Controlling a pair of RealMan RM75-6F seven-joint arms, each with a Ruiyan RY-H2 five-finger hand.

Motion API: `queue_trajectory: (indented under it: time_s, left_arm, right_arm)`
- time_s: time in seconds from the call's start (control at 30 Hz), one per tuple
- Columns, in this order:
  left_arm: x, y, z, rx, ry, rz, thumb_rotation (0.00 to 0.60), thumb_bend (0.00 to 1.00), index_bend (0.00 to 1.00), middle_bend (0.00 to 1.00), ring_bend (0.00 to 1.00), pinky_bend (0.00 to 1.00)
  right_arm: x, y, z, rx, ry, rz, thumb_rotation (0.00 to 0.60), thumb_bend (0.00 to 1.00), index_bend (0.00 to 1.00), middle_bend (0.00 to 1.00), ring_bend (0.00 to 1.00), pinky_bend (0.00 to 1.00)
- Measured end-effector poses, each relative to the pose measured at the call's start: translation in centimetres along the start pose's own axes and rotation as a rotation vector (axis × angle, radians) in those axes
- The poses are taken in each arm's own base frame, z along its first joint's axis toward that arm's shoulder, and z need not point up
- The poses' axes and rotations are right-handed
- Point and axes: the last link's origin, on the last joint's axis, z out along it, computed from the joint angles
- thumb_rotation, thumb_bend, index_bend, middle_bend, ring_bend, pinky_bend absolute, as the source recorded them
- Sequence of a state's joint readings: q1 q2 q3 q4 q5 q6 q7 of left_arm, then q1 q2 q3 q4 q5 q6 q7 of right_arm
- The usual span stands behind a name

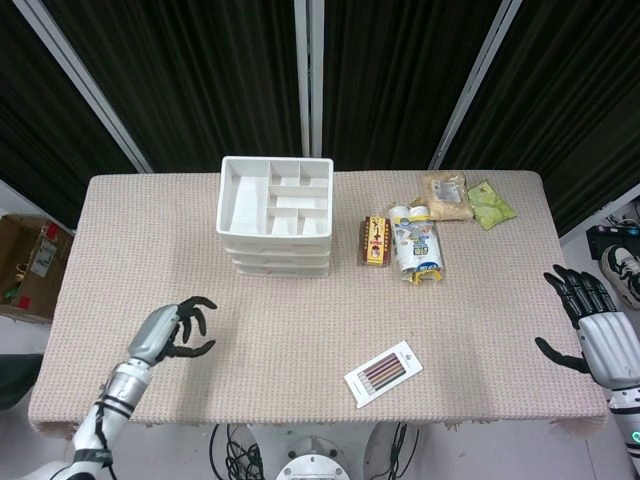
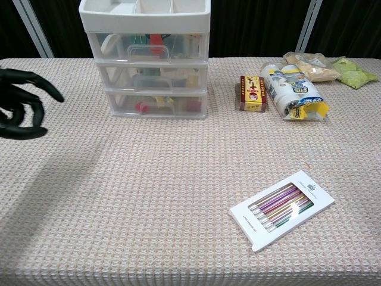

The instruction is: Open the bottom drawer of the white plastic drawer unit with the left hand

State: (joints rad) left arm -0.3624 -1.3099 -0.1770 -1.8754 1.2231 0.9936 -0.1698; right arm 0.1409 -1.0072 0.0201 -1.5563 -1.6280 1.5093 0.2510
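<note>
The white plastic drawer unit [image 1: 275, 215] [image 2: 147, 56] stands at the back middle of the table, with three clear drawers, all closed. Its bottom drawer [image 2: 156, 103] holds small coloured items and has a handle at its front. My left hand [image 1: 172, 331] [image 2: 21, 104] hovers over the table's front left, well left of and nearer than the unit, fingers spread and curved, holding nothing. My right hand [image 1: 590, 325] hangs open past the table's right edge and shows only in the head view.
A white pack of coloured pens [image 2: 281, 208] lies front right. A red box [image 2: 252, 93], a rolled wrapped pack [image 2: 292, 92] and two snack bags [image 1: 446, 195] [image 1: 491, 204] sit at the back right. A cardboard box [image 1: 30, 265] stands on the floor at left.
</note>
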Motion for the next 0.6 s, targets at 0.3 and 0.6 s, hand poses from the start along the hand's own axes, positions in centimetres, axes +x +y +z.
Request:
queue_trajectory:
  time_s: [0.3,0.6]
  left_arm:
    - [-4.8,2.6,6.7,0.133,-0.126,-0.406,0.6,0.4,0.18,0.78,0.92,1.0]
    - [-8.6,3.9,10.0,0.298,-0.146,-0.711,0.6,0.42,0.13,0.81,0.93,1.0]
  right_arm:
    - [0.1,0.0,-0.5,-0.004,0.006,0.0,0.6,0.15,0.0,0.03,0.0,0.0]
    - [0.2,-0.3,-1.1,-0.004,0.019,0.003,0.6,0.15,0.0,0.04,0.0,0.0]
